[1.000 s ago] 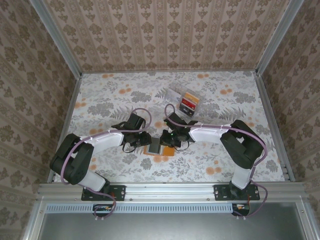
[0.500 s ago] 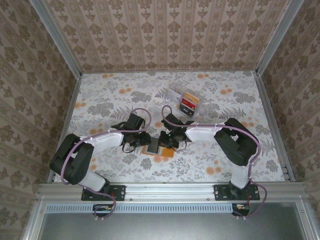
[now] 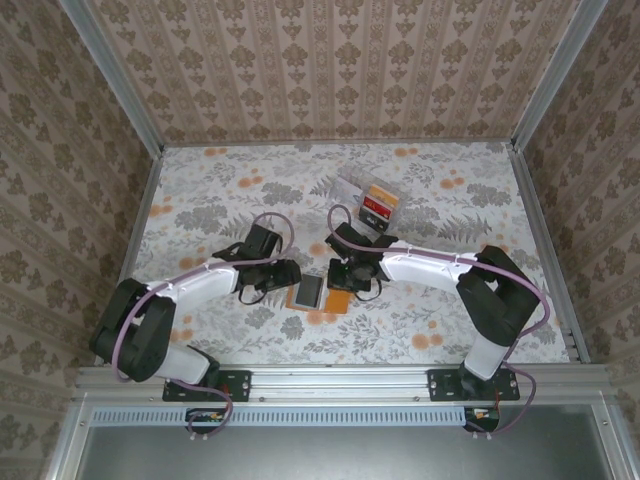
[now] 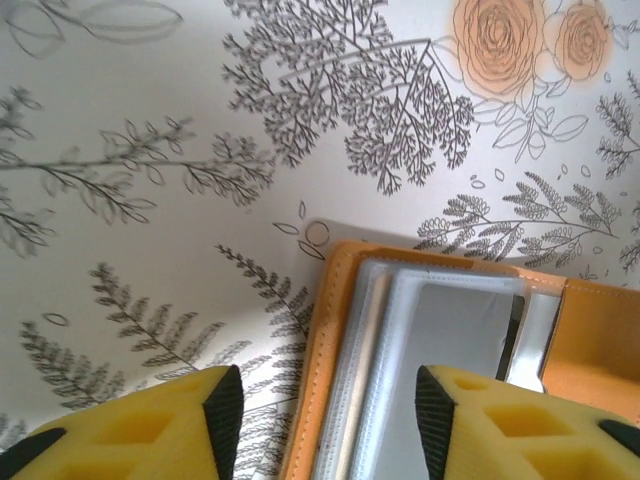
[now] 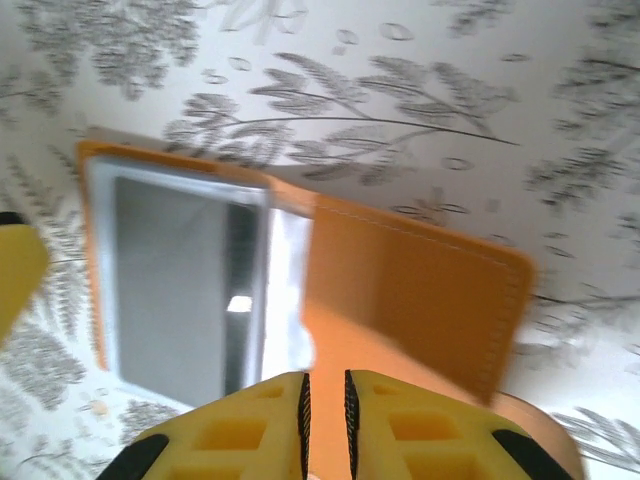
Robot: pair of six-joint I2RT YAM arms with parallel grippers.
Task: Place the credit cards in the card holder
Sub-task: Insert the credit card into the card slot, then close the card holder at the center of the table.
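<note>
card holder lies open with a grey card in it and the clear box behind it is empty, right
Not empty: in the top external view the clear box holds a red card and an orange card. The card holder does lie open with a grey card in it.

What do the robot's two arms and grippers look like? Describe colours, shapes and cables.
Both the left arm and the right arm have white links between bulky black joints, on black bases. A purple cable loops along each. The left gripper and right gripper have chunky yellow fingers with recessed pockets and black inner pads.
</note>
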